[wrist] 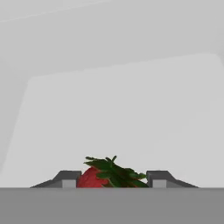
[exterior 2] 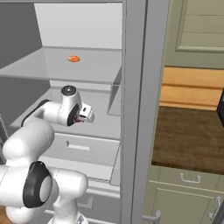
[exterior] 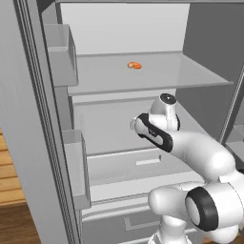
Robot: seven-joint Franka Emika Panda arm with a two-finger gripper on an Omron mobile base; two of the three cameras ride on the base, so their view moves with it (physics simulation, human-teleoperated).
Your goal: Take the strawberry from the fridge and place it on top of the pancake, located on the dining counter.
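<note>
Unlabelled strawberry [wrist: 94, 178] — between claw [wrist: 113, 180] tips

We see just the top of the strawberry [wrist: 100, 177] and its green leaves between the fingertips [wrist: 69, 178] of the gripper [wrist: 113, 180]; its lower part is cut off. We cannot tell whether the fingertips touch it yet.

We find no text, label, brand, number or sign that can be read anywhere in these views: the fridge [exterior: 43, 143] walls, shelves and drawer fronts are plain, and so is the robot's white arm.
</note>
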